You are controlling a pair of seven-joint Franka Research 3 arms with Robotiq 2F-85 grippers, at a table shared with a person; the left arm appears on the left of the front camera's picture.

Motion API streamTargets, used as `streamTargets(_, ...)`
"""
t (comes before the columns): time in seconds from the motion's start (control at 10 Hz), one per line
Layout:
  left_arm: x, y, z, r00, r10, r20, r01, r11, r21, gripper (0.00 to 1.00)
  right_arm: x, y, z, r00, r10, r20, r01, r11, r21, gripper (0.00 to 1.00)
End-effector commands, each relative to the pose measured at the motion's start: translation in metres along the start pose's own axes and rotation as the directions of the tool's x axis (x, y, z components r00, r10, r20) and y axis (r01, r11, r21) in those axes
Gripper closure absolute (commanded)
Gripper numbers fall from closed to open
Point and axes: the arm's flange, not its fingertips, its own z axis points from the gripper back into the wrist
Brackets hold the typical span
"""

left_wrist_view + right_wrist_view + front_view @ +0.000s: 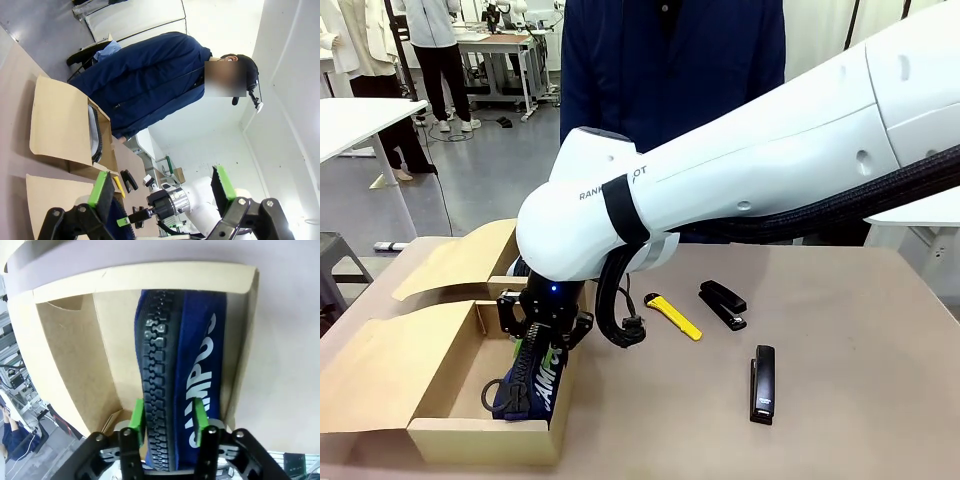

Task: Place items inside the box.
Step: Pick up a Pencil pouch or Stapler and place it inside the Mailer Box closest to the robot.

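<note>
The navy "CAMPUS" pouch (532, 385) (185, 365) stands on its long edge, zip up, inside the brown cardboard box (450, 435) (70, 350), against the box's right wall. My right gripper (542, 335) (168, 415) hangs straight over it, open; the green pads flank the zip edge with a little slack. On the table to the right lie a yellow utility knife (673, 316) and two black staplers (723, 304) (763, 384). My left gripper (161, 180) is open, holding nothing, raised above the table.
A person in a navy jacket (670, 70) stands at the far side of the table. The box's flap lids (380, 370) lie spread to the left. My right arm (770, 160) crosses over the table's middle. The yellow utility knife lies between box and staplers.
</note>
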Motion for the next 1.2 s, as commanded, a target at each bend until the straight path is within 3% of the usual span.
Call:
streamTargets(0.0, 0.000, 0.000, -0.002, 1.000, -0.024, 0.016, 0.024, 0.999, -0.025, 0.00, -0.001, 0.006, 0.005, 1.000, -0.012, 0.002, 0.012, 1.000, -0.018, 0.00)
streamTargets(0.2, 0.000, 0.000, -0.002, 1.000, -0.024, 0.016, 0.024, 0.999, -0.025, 0.00, -0.004, 0.000, 0.019, 1.000, 0.009, -0.005, -0.009, 1.000, 0.009, 0.00)
streamTargets(0.4, 0.000, 0.000, -0.002, 1.000, -0.024, 0.016, 0.024, 0.999, -0.025, 0.00, -0.013, -0.020, 0.054, 0.993, 0.105, -0.060, -0.104, 0.994, 0.017, 0.00)
streamTargets(0.6, 0.000, 0.000, -0.002, 1.000, -0.024, 0.016, 0.024, 0.999, -0.025, 0.00, -0.032, -0.078, 0.112, 0.986, 0.150, -0.079, -0.148, 0.988, 0.036, 0.00)
streamTargets(0.7, 0.000, 0.000, -0.002, 1.000, -0.024, 0.016, 0.024, 0.999, -0.025, 0.00, -0.046, -0.125, 0.146, 0.985, 0.158, -0.064, -0.150, 0.981, 0.122, 0.00)
streamTargets(0.9, 0.000, 0.000, -0.002, 1.000, -0.024, 0.016, 0.024, 0.999, -0.025, 0.00, -0.071, -0.205, 0.187, 0.998, 0.047, 0.035, -0.055, 0.960, 0.276, 0.00)
streamTargets(1.0, 0.000, 0.000, -0.002, 1.000, -0.024, 0.016, 0.024, 0.999, -0.025, 0.00, -0.080, -0.229, 0.194, 0.998, 0.005, 0.070, -0.029, 0.939, 0.343, 0.00)
streamTargets(1.1, 0.000, 0.000, -0.002, 1.000, -0.024, 0.016, 0.024, 0.999, -0.025, 0.00, -0.081, -0.234, 0.190, 0.990, -0.116, 0.086, 0.080, 0.936, 0.344, 0.00)
